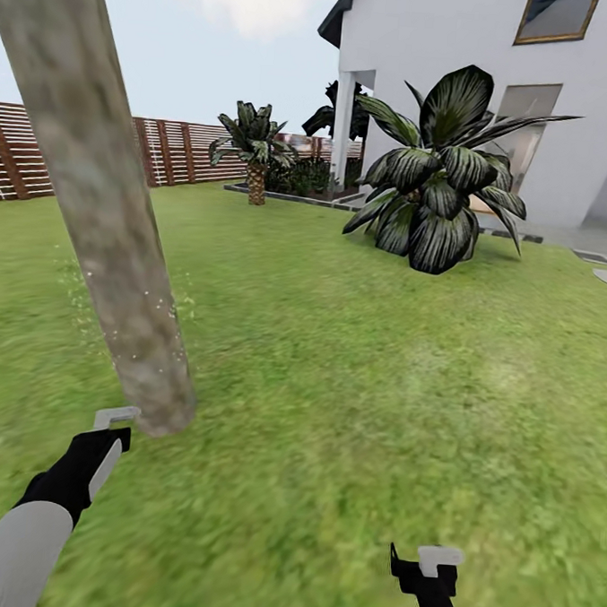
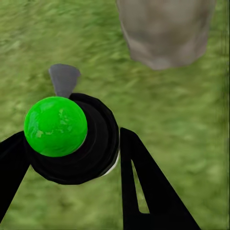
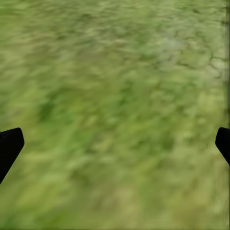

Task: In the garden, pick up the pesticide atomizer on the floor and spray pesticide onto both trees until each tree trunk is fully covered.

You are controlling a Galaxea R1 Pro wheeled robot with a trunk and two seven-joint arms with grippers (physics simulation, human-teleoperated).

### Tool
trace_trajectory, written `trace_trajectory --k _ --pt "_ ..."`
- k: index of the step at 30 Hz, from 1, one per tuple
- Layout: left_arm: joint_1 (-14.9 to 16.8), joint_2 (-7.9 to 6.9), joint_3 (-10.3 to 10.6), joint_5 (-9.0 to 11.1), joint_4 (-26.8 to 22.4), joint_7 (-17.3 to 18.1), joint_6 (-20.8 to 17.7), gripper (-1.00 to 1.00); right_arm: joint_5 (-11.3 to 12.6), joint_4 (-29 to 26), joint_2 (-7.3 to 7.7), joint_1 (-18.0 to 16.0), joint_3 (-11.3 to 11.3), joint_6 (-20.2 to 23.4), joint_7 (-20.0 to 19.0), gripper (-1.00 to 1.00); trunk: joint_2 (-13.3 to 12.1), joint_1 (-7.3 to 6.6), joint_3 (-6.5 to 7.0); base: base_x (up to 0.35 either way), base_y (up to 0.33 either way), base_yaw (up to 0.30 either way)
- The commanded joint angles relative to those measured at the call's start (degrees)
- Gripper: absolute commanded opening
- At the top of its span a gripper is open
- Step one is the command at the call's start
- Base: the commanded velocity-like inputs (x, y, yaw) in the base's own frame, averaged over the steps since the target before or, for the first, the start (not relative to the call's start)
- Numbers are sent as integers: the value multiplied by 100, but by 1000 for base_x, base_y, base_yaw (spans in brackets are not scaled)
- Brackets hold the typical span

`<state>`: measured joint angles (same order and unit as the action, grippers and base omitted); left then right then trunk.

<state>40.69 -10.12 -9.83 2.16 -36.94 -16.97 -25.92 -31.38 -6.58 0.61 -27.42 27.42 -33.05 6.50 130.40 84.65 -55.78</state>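
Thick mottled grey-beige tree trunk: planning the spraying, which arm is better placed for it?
Left. The left gripper grips the black atomizer with a green ball top, close to the thick mottled grey-beige tree trunk. The right gripper is open over green grass.

The lawn (image 1: 362, 370) carries everything: green grass, patchy and paler toward the right. A thick pale grey-brown trunk (image 1: 103, 201) rises from it at the near left, leaning in the head view, its base set in the grass. Farther back a broad dark-leaved plant (image 1: 441, 182) stands on the lawn near the house paving (image 1: 577, 238). A small palm (image 1: 256, 148) stands at the far edge, with the slatted fence (image 1: 183, 151) behind it.
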Motion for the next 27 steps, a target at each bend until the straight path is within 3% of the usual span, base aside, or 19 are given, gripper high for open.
trace_trajectory --k 1,17,27 --pt "0 -4 -1 0 -13 0 -1 -100 0 0 0 0 0 0 0 100 0 0 0 93 -264 0" --pt "0 -77 -19 -13 -8 0 -1 -100 0 2 0 0 -5 0 0 100 0 0 0 187 -230 5" --pt "0 -78 -19 -12 -6 -8 -1 -100 0 2 0 0 -7 0 0 100 0 0 0 106 -242 247"
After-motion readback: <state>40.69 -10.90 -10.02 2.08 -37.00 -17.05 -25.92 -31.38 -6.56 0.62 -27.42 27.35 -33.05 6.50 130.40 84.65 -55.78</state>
